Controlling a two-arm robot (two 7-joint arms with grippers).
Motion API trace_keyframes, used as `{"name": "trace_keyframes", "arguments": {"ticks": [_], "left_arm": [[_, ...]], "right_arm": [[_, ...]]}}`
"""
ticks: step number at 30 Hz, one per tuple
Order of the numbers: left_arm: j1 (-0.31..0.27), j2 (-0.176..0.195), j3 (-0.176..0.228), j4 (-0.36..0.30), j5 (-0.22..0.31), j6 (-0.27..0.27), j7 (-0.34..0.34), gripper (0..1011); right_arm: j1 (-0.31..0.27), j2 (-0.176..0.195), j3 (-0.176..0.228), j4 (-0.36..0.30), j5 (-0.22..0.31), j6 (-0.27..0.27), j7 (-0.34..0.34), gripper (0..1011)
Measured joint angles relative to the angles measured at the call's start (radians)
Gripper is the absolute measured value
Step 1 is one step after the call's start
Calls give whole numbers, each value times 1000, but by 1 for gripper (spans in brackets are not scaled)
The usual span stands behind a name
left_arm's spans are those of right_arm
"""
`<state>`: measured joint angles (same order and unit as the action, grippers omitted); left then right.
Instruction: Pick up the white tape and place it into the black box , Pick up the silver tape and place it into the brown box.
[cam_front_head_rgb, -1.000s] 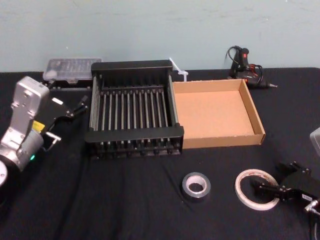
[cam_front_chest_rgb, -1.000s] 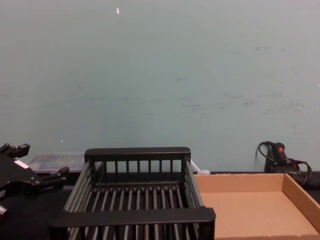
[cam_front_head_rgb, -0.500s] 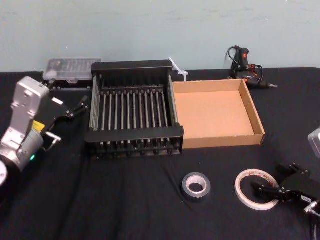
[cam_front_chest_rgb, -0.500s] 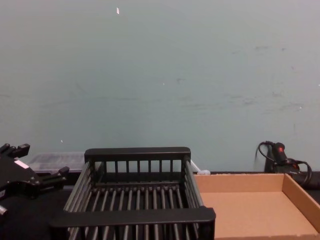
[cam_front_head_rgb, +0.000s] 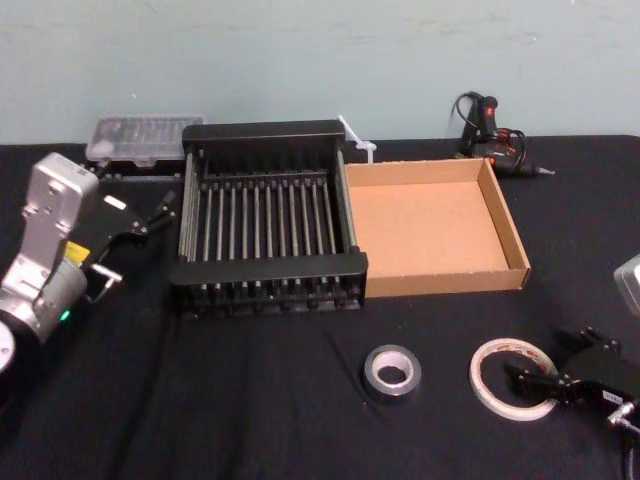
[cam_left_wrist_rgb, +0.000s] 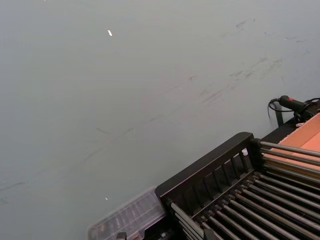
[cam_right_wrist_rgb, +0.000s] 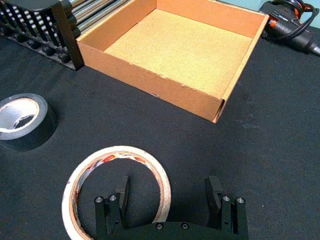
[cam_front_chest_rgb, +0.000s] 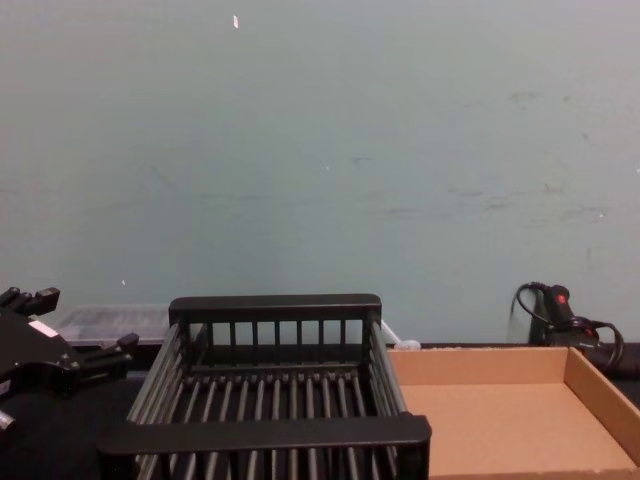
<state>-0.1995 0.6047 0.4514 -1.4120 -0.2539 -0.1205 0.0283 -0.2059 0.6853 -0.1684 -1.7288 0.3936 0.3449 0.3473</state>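
while the right pincer (cam_front_head_rgb: 540, 365) is hanging low over the near right part of the black worktop (cam_front_head_rgb: 250, 400), its fingers are standing apart and straddling the right-hand wall of the white tape (cam_front_head_rgb: 485, 375); in the right wrist view one finger (cam_right_wrist_rgb: 122, 189) is sitting inside the ring and the other (cam_right_wrist_rgb: 214, 189) outside it, and whether either is touching the tape (cam_right_wrist_rgb: 120, 151) is not clear. the tape is lying flat on the cloth, in front of the brown box (cam_front_head_rgb: 445, 280) and well apart from it. the silver tape (cam_front_head_rgb: 372, 372) is lying flat to its left, near but not touching, with its pale core facing up (cam_right_wrist_rgb: 30, 130). the black box (cam_front_head_rgb: 268, 265) is sitting farther back, its right side pressing against the brown box's left wall, and both boxes are holding nothing (cam_front_chest_rgb: 265, 432) (cam_front_chest_rgb: 480, 365). the left pincer (cam_front_head_rgb: 135, 240) is hovering beside the black box's left side, fingers apart and gripping nothing, and it is showing at the lower left of the chest view (cam_front_chest_rgb: 75, 322). a clear plastic case (cam_front_head_rgb: 140, 135) is lying behind the black box's left corner, and a corded tool (cam_front_head_rgb: 495, 135) is resting behind the brown box near the wall.
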Motion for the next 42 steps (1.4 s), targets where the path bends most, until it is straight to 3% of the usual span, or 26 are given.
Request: {"name": "trace_keyframes", "arguments": {"ticks": [26, 32, 42], "left_arm": [[0, 0, 0, 0, 0, 0, 0, 1001], [0, 0, 0, 0, 0, 0, 0, 1001], [0, 0, 0, 0, 0, 0, 0, 1002]], "right_arm": [[0, 1, -1, -1, 0, -1, -2, 996], [0, 2, -1, -1, 1, -1, -2, 873], [0, 2, -1, -1, 2, -1, -2, 572]]}}
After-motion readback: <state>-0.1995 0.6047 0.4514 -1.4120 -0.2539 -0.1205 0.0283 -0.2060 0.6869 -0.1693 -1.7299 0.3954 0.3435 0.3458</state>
